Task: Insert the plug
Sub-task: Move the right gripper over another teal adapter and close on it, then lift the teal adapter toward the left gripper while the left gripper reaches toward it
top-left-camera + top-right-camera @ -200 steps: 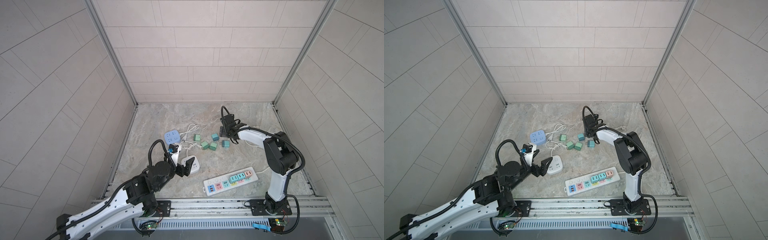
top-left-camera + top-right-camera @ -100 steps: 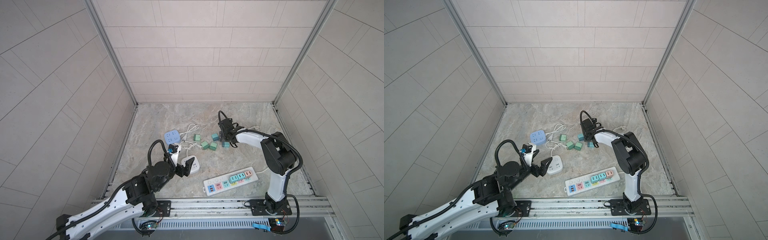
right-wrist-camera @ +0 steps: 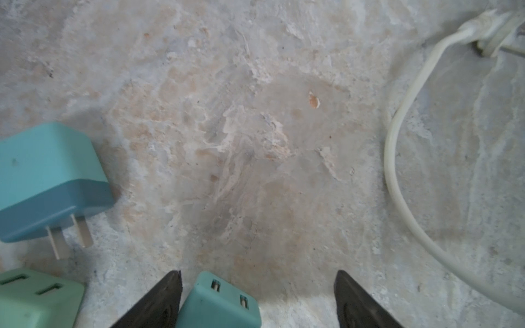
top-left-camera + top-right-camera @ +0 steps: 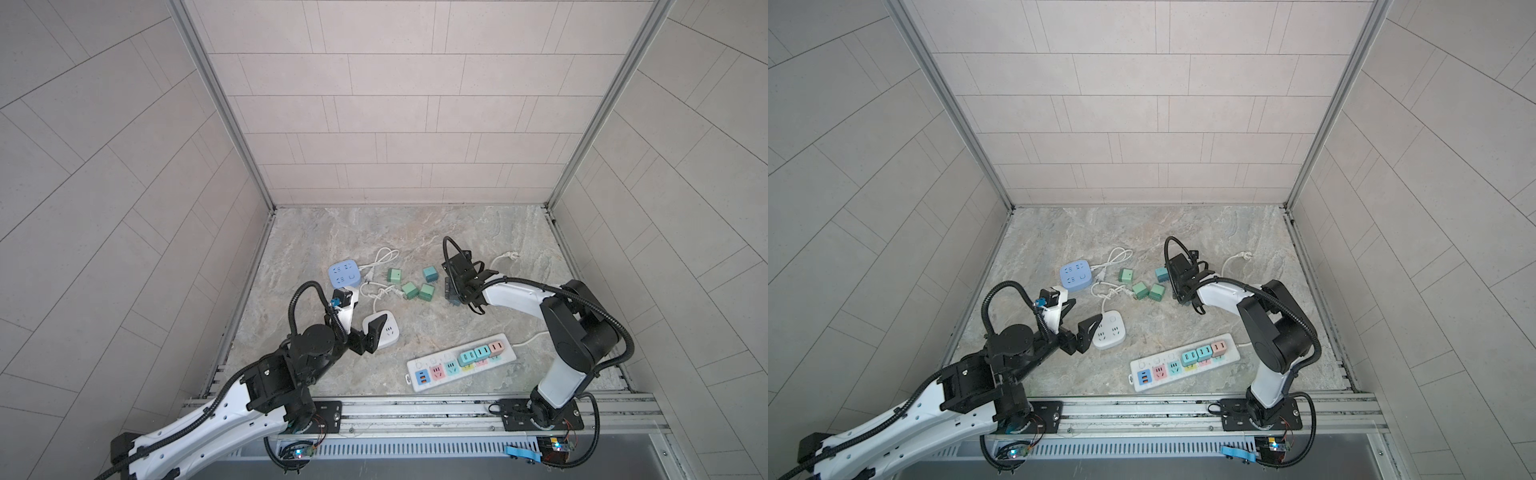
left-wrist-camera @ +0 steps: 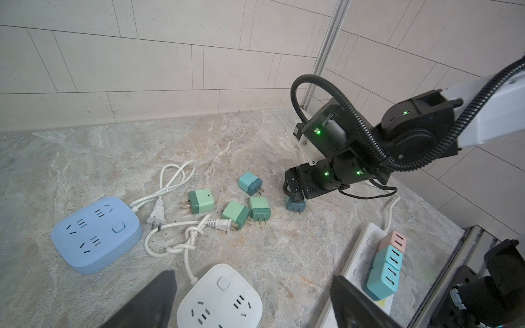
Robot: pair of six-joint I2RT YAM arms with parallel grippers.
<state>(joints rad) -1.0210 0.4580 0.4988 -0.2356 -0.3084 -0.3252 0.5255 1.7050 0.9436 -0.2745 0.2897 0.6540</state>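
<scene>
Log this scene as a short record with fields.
Right claw: open, straddling a teal plug, gap showing on one side
Left claw: open, above the white socket block
Power strip: three adapters plugged in
Loose: three green plugs, a second teal plug

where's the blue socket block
In a top view the blue socket block lies left of centre, beyond the white socket block and left of the green plugs.

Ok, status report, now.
Left fingers open, by white socket. Right fingers open, straddling teal plug, not yet gripped. Green plug close beside, not blocking.
</scene>
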